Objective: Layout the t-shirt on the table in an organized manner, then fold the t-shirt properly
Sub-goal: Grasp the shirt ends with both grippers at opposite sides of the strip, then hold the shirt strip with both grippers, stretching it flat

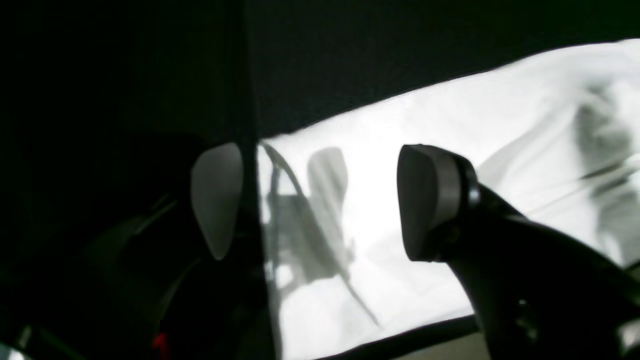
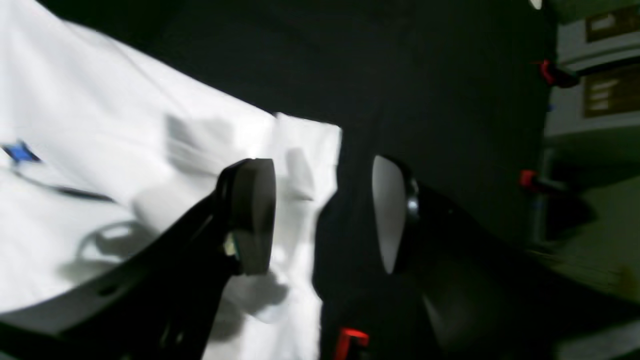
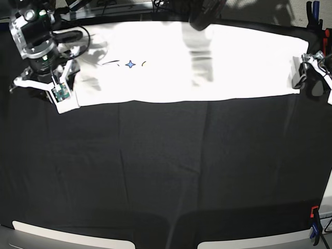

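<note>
While the t-shirt (image 3: 207,62) is lying stretched across the surface's (image 3: 166,171) far side, both the left end effector (image 1: 320,200) and right end effector (image 2: 322,215) are standing spread, holding nothing; regripping opposite corners evenly is advisable.

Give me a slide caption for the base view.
White t-shirt stretched across the far side of the black table, an open gripper at each end.

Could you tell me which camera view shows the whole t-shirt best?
The base view: the t-shirt lies stretched out across the far table. Each wrist view catches only one white end of it.
</note>
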Controlling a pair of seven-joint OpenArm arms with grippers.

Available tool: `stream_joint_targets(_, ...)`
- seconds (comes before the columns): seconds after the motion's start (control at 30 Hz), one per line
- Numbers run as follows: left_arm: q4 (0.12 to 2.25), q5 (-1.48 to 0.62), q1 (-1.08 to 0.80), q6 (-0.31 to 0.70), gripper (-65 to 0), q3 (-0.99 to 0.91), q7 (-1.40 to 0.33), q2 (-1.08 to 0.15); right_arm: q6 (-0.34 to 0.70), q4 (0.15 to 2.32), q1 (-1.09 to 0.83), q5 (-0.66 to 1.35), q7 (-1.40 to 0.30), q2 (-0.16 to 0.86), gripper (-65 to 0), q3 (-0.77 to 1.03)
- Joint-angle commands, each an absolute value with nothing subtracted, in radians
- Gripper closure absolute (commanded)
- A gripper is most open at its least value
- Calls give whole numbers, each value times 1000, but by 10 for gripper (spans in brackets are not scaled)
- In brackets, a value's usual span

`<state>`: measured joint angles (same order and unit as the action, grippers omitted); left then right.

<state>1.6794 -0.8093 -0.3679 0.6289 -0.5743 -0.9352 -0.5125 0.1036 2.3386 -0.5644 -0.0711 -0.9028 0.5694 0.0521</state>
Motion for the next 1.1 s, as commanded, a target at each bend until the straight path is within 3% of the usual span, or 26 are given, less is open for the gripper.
stream_joint_targets(0.0,1668,-846,-363,628,-446,-583,-921,-533,97,2356,-561,-61,-871,557,-305,59)
stream_joint_targets(0.17,1493,-1012,-319,628,-446,-583,-994,-533,100,2356,-560,56,-836,411,-305,59)
stream_joint_targets(0.37,1303,-1075,-248,694,-446,-583,-1040,-587,197,2356,-560,165,-837,301,-303,59)
stream_joint_targets(0.6,1133,-1327,-247,698,-446,-583,-1208,-700,210,2356,-560,163,-846,294,-303,59)
stream_joint_targets(0.77,1106,-1477,-252,698,-446,-583,-1287,-690,210,2356,-560,157,-849,294,-303,59)
stream_joint_targets(0.93,1106,-1484,-252,698,-446,-583,-1270,-665,210,2356,-560,157,-853,294,-303,59)
stream_joint_targets(1.07,1106,-1294,-253,698,-446,-583,-1126,-654,211,2356,-560,157,-854,294,-303,59)
